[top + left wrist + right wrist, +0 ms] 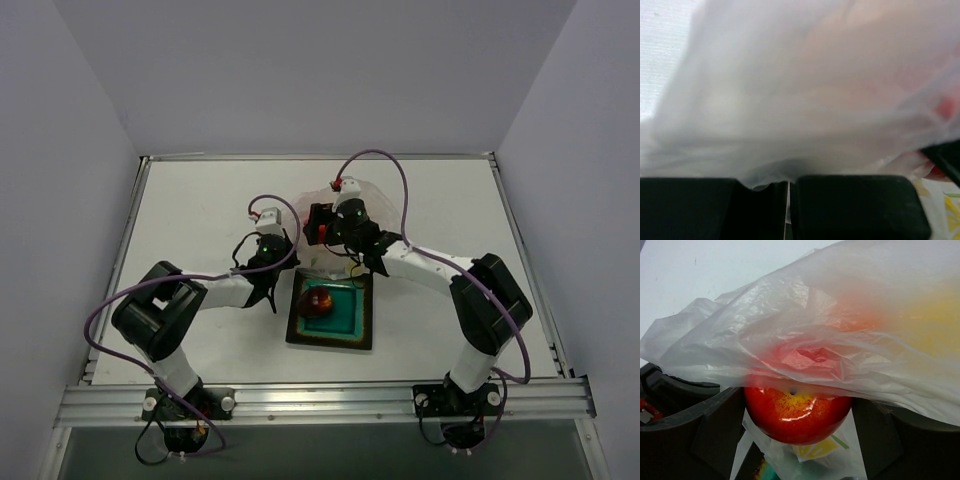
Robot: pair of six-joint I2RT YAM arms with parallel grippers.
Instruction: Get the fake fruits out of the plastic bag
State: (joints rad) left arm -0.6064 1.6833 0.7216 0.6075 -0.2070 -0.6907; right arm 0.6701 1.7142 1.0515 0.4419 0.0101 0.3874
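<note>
while the left pincer (pixel 788 184) clamps the plastic bag (pixel 790 100) steady, the right pincer (pixel 798 412) clasps a red fruit (pixel 795 416) under its film.

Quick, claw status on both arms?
Left claw: closed, pinching the plastic bag.
Right claw: closed on the bright red fruit, at the bag's mouth.

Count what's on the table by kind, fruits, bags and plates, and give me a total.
Square teal plate: 1
Transparent plastic bag: 1
Fake fruits in plain view: 2 (dark red fruit on the plate, bright red fruit between the right end effector's fingers)
Total: 4; fruits hidden deeper in the bag can't be counted.
</note>
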